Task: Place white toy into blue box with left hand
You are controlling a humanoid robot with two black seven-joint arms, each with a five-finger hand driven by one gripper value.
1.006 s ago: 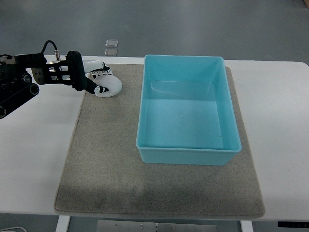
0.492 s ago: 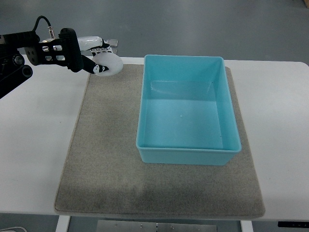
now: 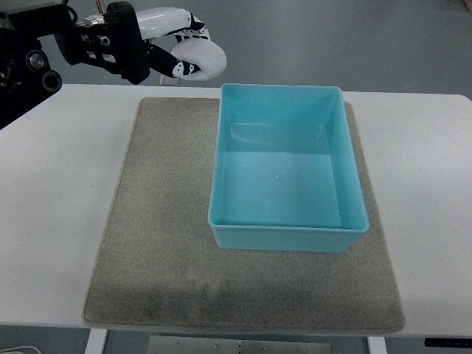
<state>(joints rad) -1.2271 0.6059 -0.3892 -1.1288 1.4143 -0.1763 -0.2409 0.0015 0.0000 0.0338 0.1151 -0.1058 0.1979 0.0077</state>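
Top view shows the rounded white toy [image 3: 198,59] held in the left robot hand [image 3: 158,48], whose white fingers are curled around it. A second ago the toy sat low on the grey felt mat [image 3: 162,221] at the mat's far left corner; since then the hand has lifted it clear and carried it up and toward the right, so it now hangs above the far edge of the white desk [image 3: 51,221]. That suggests the pick is done and the carry is under way. The toy looks smooth and disc-like, sticking out of the hand on its box side. The open light-blue rectangular plastic box [image 3: 218,162] lies just beyond the toy, to the hand's right and nearer the robot, empty, resting on the mat. The right hand is out of view.
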